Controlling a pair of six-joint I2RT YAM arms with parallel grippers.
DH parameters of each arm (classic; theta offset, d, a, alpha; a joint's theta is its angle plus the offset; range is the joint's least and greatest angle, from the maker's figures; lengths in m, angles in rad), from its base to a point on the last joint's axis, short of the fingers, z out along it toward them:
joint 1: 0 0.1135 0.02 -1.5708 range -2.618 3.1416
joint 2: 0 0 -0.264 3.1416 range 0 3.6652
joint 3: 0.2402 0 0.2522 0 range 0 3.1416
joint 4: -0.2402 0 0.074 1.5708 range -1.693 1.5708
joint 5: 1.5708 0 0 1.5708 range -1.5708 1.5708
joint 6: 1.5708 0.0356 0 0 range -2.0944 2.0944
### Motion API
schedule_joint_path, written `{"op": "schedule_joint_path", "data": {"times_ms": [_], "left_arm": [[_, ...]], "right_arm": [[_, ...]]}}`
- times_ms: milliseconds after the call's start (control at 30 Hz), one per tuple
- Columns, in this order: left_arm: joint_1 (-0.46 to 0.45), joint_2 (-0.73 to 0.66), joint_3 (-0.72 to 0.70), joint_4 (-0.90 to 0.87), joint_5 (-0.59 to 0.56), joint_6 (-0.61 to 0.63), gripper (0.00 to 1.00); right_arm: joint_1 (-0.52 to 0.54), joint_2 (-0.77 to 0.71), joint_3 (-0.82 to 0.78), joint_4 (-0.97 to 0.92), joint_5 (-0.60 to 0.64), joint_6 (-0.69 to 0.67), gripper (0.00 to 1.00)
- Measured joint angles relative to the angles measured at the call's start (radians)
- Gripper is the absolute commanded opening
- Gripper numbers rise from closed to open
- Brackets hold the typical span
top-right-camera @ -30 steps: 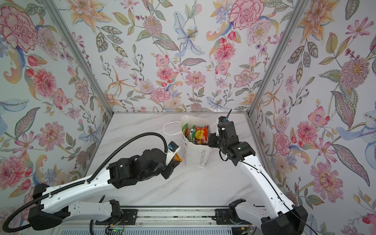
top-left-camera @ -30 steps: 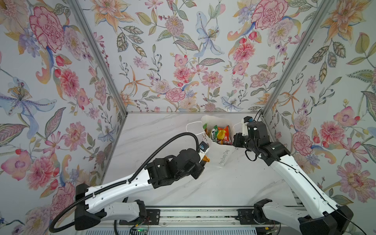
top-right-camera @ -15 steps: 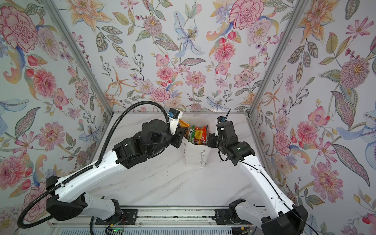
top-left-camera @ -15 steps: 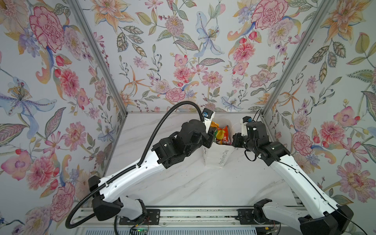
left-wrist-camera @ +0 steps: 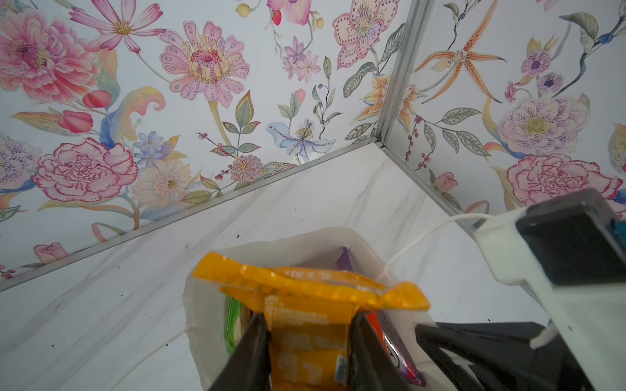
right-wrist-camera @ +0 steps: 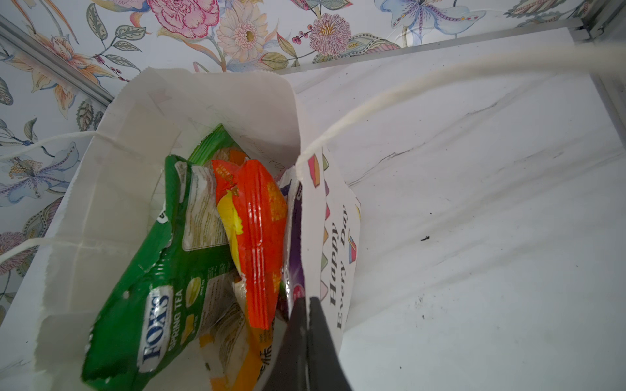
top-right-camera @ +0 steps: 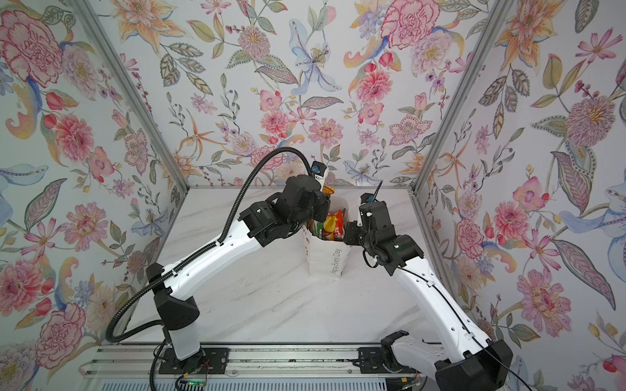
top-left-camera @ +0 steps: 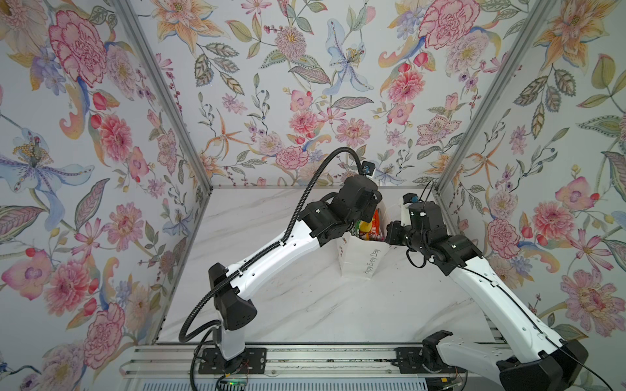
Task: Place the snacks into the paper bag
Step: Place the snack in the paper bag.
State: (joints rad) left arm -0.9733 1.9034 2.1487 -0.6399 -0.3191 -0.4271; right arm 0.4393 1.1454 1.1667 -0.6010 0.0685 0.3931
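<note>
Left wrist view shows you the left gripper (left-wrist-camera: 308, 333) clamped on an orange packet (left-wrist-camera: 305, 298) over the paper bag (left-wrist-camera: 203, 304), packet bottom cropped; right gripper (right-wrist-camera: 306, 331) pinches the bag's front wall; purple pack (right-wrist-camera: 295, 230) mostly hidden.

The paper bag (top-left-camera: 359, 260) stands on the worktop (top-left-camera: 305, 304) toward its far right corner, with several snacks (right-wrist-camera: 169, 270) lying inside it. My left pincer (left-wrist-camera: 308, 326) holds one packet (left-wrist-camera: 305, 294) over the bag's open mouth from the left. My right pincer (right-wrist-camera: 306, 325) pinches the rim of the bag's right wall.
</note>
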Motion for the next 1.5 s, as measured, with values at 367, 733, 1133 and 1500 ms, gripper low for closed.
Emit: {"op": "schedule_joint_path", "data": {"times_ms": [367,733,1133,1500], "left_arm": [[0.014,0.153,0.213,-0.141,0.005,-0.018,0.19],[0.023,0.383,0.603,-0.387,0.008,-0.029,0.3],[0.058,0.479,0.859,-0.605,0.0,-0.048,0.81],[0.06,0.478,0.865,-0.68,-0.058,-0.035,0.9]], "right_arm": [[0.01,0.0,0.0,0.0,0.015,0.0,0.0],[0.008,0.0,-0.001,0.0,0.015,0.0,0.0],[0.002,-0.002,-0.002,-0.001,0.015,0.0,0.0],[0.002,-0.005,-0.004,-0.001,0.015,0.0,0.0]]}}
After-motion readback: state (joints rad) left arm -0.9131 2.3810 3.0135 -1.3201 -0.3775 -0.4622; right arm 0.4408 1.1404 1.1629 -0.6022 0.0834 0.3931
